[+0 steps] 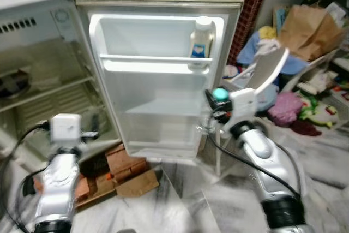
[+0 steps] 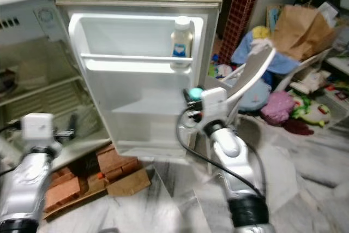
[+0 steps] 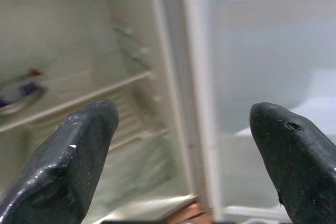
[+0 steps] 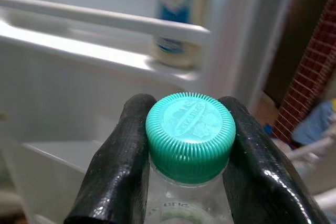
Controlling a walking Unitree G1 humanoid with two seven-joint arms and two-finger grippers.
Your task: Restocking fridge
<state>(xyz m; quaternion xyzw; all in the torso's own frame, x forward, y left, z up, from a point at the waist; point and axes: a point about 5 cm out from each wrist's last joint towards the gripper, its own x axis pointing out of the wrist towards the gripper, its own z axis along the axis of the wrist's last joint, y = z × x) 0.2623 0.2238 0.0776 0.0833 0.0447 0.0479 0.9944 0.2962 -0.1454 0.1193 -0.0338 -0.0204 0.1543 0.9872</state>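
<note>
A small white fridge stands open, its door [image 1: 163, 80] swung out towards me. On the door's upper shelf at its right end stands a white jar with a blue label [image 1: 200, 45]. My right gripper [image 1: 215, 105] is in front of the door's right edge, shut on a clear bottle with a green cap [image 4: 190, 135]. My left gripper [image 1: 90, 133] is open and holds nothing, low in front of the fridge's open cabinet [image 1: 49, 96]. The left wrist view shows its two fingers [image 3: 79, 150] spread wide before the wire shelf [image 3: 79, 100].
Red bricks and cardboard [image 1: 122, 167] lie on the marble floor under the fridge door. To the right are a white chair [image 1: 262, 75], brown paper bags [image 1: 305, 31] and piles of cloth and toys [image 1: 294, 107]. A dark item [image 1: 13, 83] lies on the fridge's upper shelf.
</note>
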